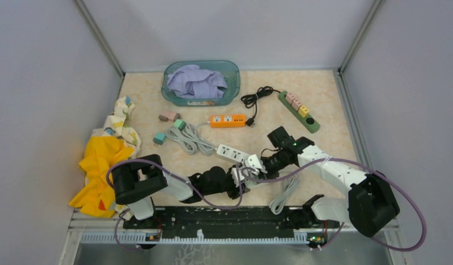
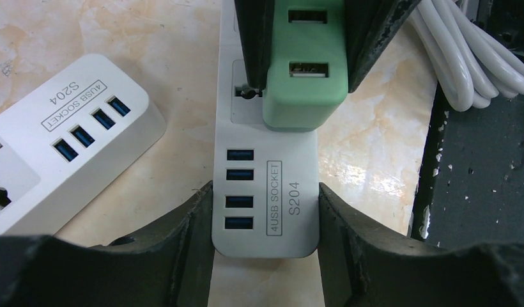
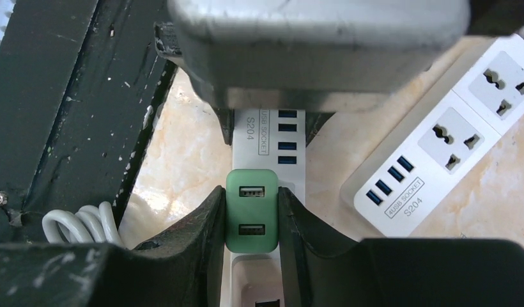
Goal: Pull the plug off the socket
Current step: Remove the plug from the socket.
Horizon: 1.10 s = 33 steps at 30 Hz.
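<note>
Mint-green plastic USB plug | seated in white plastic power strip at near edge of beige marbled tabletop | right claw clenched on plug flanks | left claw grasping strip's USB end | strip long axis runs claw to claw; judged extraction: straight off socket face

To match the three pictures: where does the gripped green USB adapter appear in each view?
Top external: not visible, covered, just below centre.
Left wrist: green USB adapter, top centre.
Right wrist: the adapter, bottom centre.
Shared landmark: the white S204 strip it is plugged into.
</note>
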Motion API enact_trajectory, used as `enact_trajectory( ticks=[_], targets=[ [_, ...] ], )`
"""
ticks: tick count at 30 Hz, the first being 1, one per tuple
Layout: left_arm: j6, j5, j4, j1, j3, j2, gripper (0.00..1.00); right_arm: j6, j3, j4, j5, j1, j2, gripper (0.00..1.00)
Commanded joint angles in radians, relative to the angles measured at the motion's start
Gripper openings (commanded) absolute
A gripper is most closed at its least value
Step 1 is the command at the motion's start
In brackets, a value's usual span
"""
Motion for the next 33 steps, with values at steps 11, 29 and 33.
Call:
enact_trajectory(
  ticks=[11,29,33],
  targets=[
    [-0.016,-0.016,-0.132,0.023,0.019,0.013,0.0,0.065,0.051,0.009,-0.208,-0.038,-0.017,0.0],
    [-0.053,0.009,-0.152,0.043,0.007,-0.083,0.53,0.003,0.144,-0.184,-0.302,-0.079,0.015,0.0],
    [-0.096,-0.007,-0.168,0.042,-0.005,-0.169,0.8,0.04,0.173,-0.209,-0.34,-0.132,0.008,0.0]
  ],
)
